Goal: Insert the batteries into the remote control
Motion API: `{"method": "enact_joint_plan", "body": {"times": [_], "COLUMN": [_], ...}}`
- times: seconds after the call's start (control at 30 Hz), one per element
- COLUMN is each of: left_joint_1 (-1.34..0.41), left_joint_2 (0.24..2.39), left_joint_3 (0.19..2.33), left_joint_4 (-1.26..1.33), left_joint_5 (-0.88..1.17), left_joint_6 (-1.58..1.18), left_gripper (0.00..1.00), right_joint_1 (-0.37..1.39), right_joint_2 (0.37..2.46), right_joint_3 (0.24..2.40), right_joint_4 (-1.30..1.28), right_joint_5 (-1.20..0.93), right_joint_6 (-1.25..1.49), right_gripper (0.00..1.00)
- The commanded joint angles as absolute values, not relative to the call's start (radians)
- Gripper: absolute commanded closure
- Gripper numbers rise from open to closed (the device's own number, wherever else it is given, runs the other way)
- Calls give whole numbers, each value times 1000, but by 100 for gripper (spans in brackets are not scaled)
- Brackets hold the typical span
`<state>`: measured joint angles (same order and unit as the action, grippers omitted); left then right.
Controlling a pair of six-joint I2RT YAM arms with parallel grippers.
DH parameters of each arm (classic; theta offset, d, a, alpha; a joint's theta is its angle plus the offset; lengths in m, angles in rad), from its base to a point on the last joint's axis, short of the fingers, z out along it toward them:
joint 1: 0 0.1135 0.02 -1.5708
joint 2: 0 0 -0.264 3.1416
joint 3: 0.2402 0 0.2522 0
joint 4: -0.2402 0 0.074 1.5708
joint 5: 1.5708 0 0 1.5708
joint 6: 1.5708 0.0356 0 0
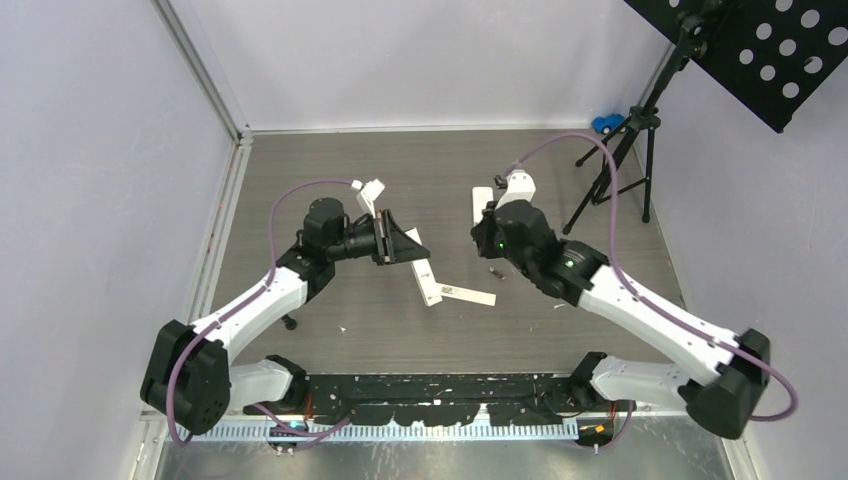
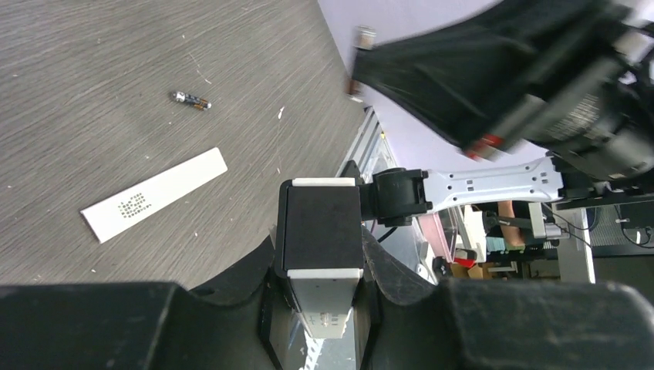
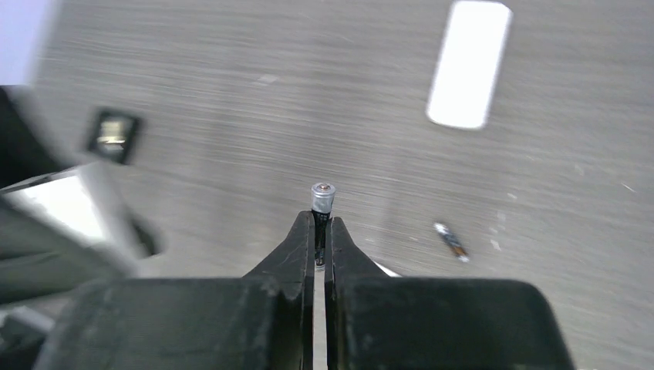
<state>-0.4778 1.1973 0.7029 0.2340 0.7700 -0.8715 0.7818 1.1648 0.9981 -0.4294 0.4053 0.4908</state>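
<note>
One battery [image 3: 322, 197] stands pinched at our right gripper [image 3: 321, 230] tips, a second battery [image 3: 451, 240] lies nearby on the table [image 3: 231, 116]; left gripper [image 2: 320, 266] clamps what looks like the remote [image 2: 320, 223].

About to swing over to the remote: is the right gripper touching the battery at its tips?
Touching. The right wrist view shows the right gripper pinched shut on the battery, whose silvery end sticks out beyond the tips.

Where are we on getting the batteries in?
Done: the back cover looks off and lies on the table. In hand: the left gripper clamps the remote, and the right gripper pinches one battery. Left: seat that battery, then the second battery lying on the table, then refit the cover.
</note>
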Motion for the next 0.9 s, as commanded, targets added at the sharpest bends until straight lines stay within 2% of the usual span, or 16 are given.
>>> {"method": "enact_joint_plan", "body": {"times": [0.0,0.17,0.37,0.87], "left_joint_1": [-477,-477,-477,-474], "left_joint_2": [1193,1186,1204,1253], "left_joint_3": [749,744,732,693], "left_joint_4": [352,405,505,684], "left_joint_5": [793,792,806,804], "left_joint_6": [-938,-997,-1124,-1349], "left_gripper": [100,100,100,100], "right_joint_1": [857,910,958,1003], "right_joint_2": [1040,971,987,1019], "right_joint_3": [978,950,955,997], "right_joint_4": [-260,-172,-153,-252], "right_joint_5": [221,112,48,127], "right_joint_6": [472,496,473,415], "right_gripper": [100,99,100,99]}}
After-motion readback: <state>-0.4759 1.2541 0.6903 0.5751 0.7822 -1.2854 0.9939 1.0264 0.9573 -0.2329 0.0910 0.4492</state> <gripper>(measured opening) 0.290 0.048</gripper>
